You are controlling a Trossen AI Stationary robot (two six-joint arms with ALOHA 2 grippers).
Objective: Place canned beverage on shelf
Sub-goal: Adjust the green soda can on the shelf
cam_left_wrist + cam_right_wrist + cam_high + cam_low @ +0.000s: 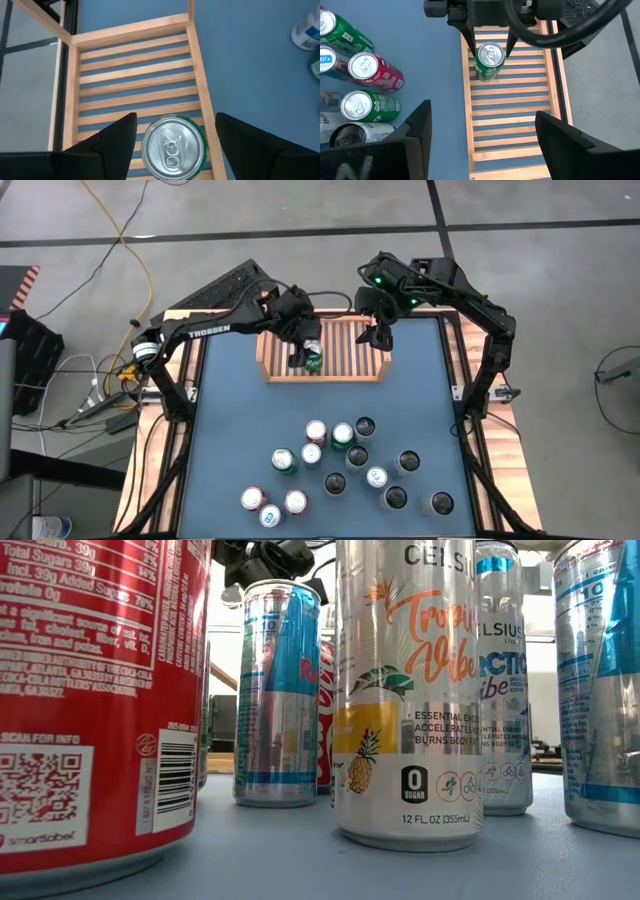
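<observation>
Here, an upright green aluminium can (173,148) is straddled, untouched, by the partly open left gripper (172,145) on the slatted light-wood shelf (135,65); the right gripper (482,137) is likewise held partly open, empty, over the shelf's other end.

You see two black jointed arms | left arm (215,328) carries white TROSSEN lettering, white ring at its elbow | right arm (470,295) shows green lights by the wrist | black cables loop between them | tool fingers: dark, wedge-shaped.

One can (313,360) stands upright in the shelf (350,350), in its left part beside the near wall. A group of cans (340,470) stands on the table (225,430), near of the shelf.
</observation>
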